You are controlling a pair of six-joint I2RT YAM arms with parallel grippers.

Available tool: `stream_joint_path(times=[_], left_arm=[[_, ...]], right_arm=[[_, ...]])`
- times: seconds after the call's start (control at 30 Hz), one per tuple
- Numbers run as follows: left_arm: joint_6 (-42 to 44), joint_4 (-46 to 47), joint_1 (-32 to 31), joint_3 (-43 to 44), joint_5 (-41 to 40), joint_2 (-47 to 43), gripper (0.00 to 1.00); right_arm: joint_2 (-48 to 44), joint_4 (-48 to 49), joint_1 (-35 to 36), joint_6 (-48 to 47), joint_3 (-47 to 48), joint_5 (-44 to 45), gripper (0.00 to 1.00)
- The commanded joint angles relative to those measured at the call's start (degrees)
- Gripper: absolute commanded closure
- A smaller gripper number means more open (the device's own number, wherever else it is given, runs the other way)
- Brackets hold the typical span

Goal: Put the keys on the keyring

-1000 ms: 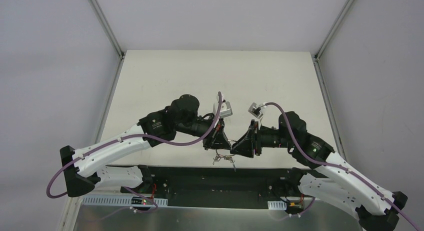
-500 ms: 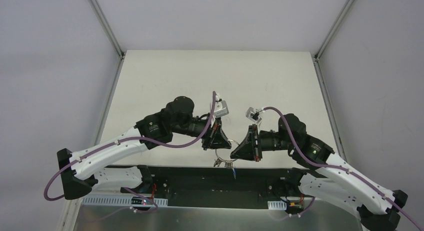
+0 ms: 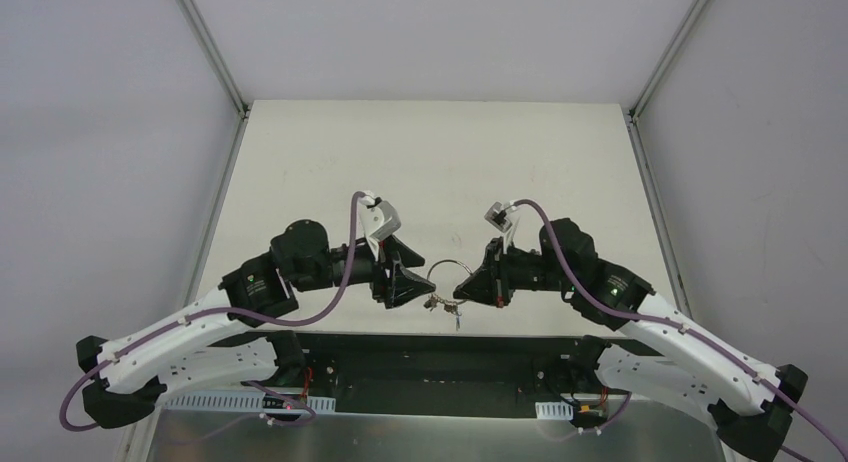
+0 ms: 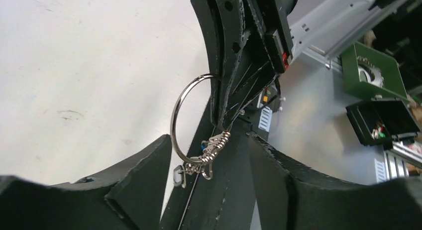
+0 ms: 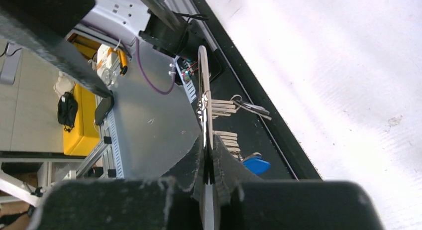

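Top external: we see left gripper (image 3: 415, 290) and right gripper (image 3: 468, 287) reaching inward, facing each other over the table's (image 3: 400, 162) near edge, keyring (image 3: 437, 270) between. Left wrist — left jaws gape wide, empty; a green bin (image 4: 352, 73) holds something unclear. Right wrist — right jaws pinch the ring, blue key (image 5: 256, 165) hanging by it.

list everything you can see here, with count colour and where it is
keyring: 1, silver, held off the table between the two grippers
plain keys: several, exact number unclear, silver, hanging on the keyring
blue key: 1, blue head, hanging in the same bunch
table: 1, white, under both arms
green bin: 1, green, off the table past its near edge
left gripper: 1, black, open, just left of the keyring
right gripper: 1, black, shut on the keyring
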Motion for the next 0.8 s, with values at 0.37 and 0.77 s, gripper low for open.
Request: stream_joint_path(times=[0.37, 0.77], left_arm=[[-3.0, 4.4, -0.2, -6.6, -7.2, -7.6, 0.38], [-2.5, 4.6, -0.2, -8.4, -6.8, -10.0, 0.37]], right_arm=[[9.7, -4.1, -1.1, 20.2, 10.9, 20.5, 1.00], [20.6, 14.0, -12.9, 38.7, 0.7, 17.2, 1.00]])
